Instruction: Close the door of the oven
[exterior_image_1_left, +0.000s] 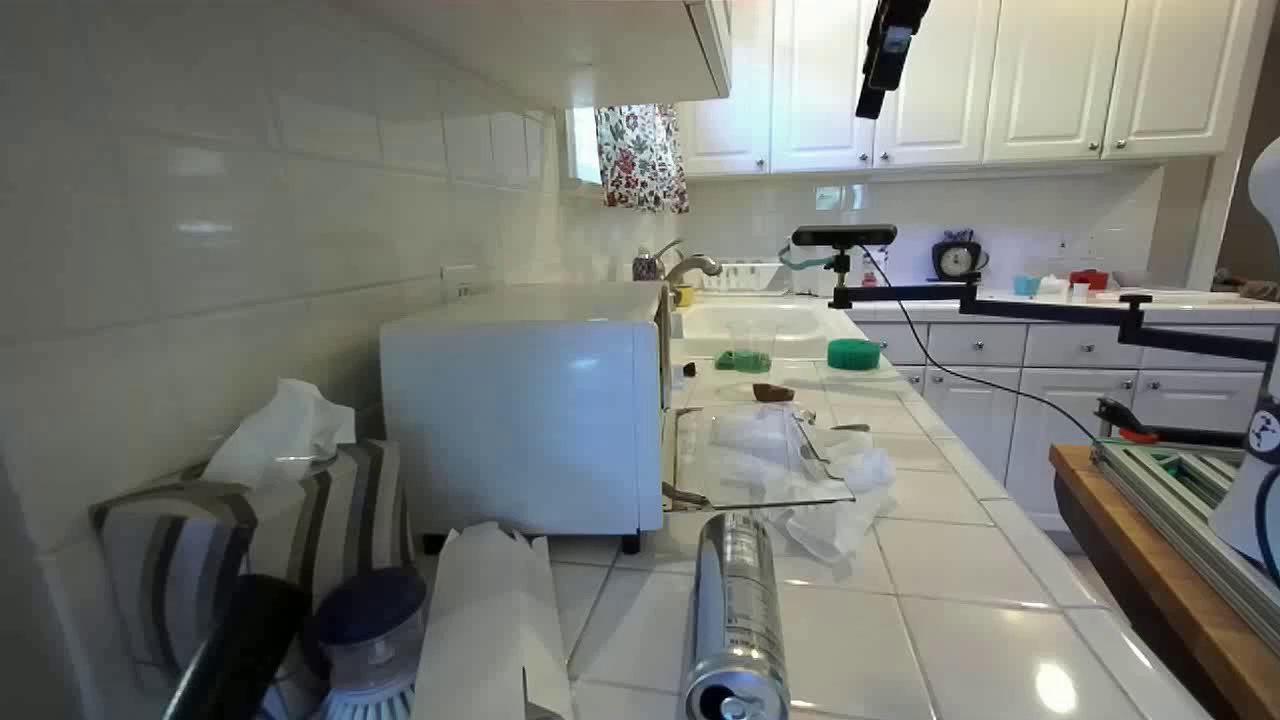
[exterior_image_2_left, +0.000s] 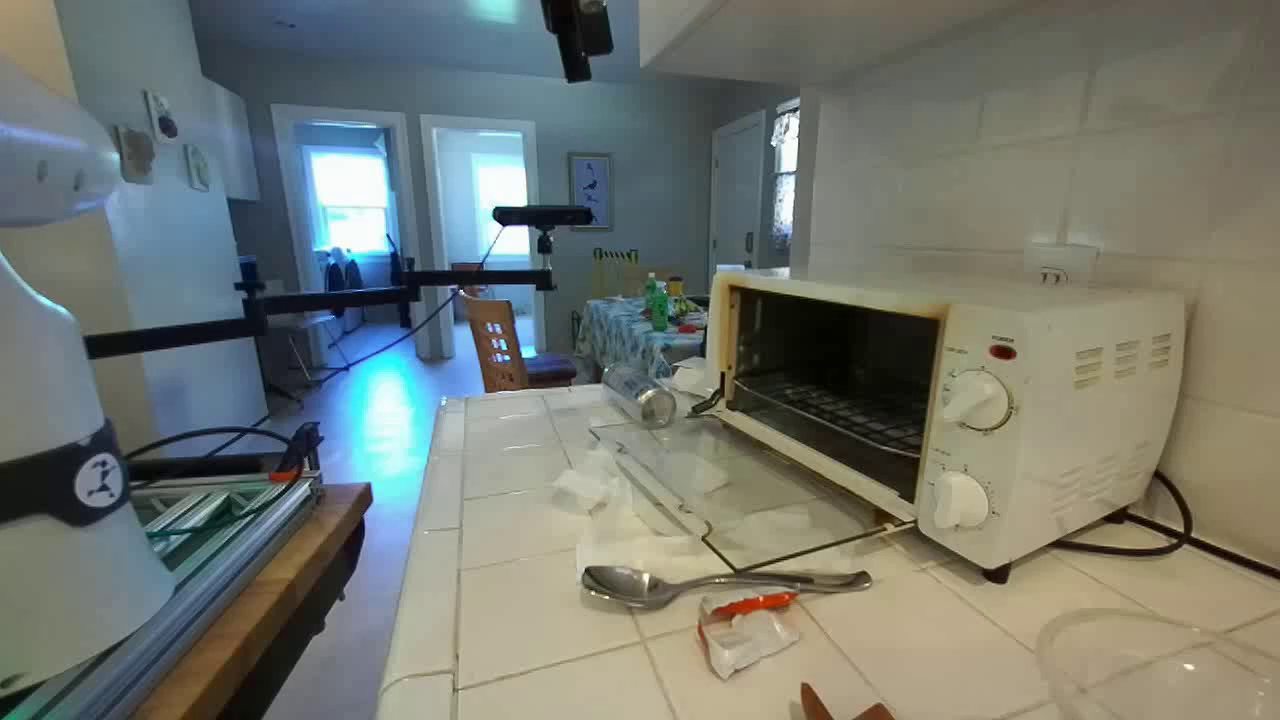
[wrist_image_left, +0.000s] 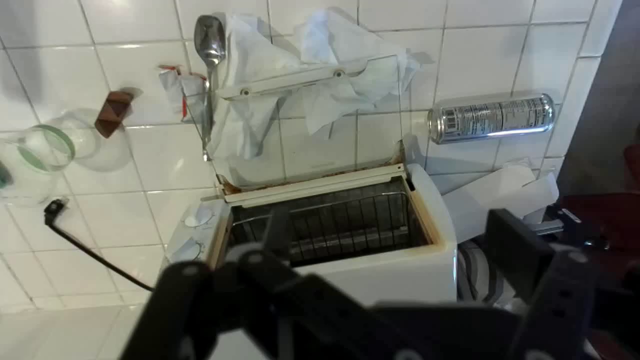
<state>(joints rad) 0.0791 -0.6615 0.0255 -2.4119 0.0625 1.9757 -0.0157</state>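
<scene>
The white oven (exterior_image_1_left: 520, 430) stands on the tiled counter against the wall; it also shows in an exterior view (exterior_image_2_left: 1075, 420) and in the wrist view (wrist_image_left: 375, 282). Its front is open, with a wire rack inside. The see-through door (exterior_image_2_left: 740, 500) is folded down, lying nearly flat just over the counter; it also shows in an exterior view (exterior_image_1_left: 760, 460) and in the wrist view (wrist_image_left: 320, 142). My gripper (wrist_image_left: 398, 240) is open and empty, high above the oven. Only its lower part shows at the top edge in both exterior views (exterior_image_1_left: 872, 100) (exterior_image_2_left: 577, 65).
A silver can (exterior_image_1_left: 740, 610) lies near the door's side. Crumpled white paper (wrist_image_left: 260, 55) lies under the door's outer edge. A spoon (exterior_image_2_left: 640, 585) and a torn wrapper (exterior_image_2_left: 745, 640) lie beside the door. A cabinet (exterior_image_1_left: 560, 50) hangs above the oven. A camera (exterior_image_1_left: 845, 236) sits on a jointed mount.
</scene>
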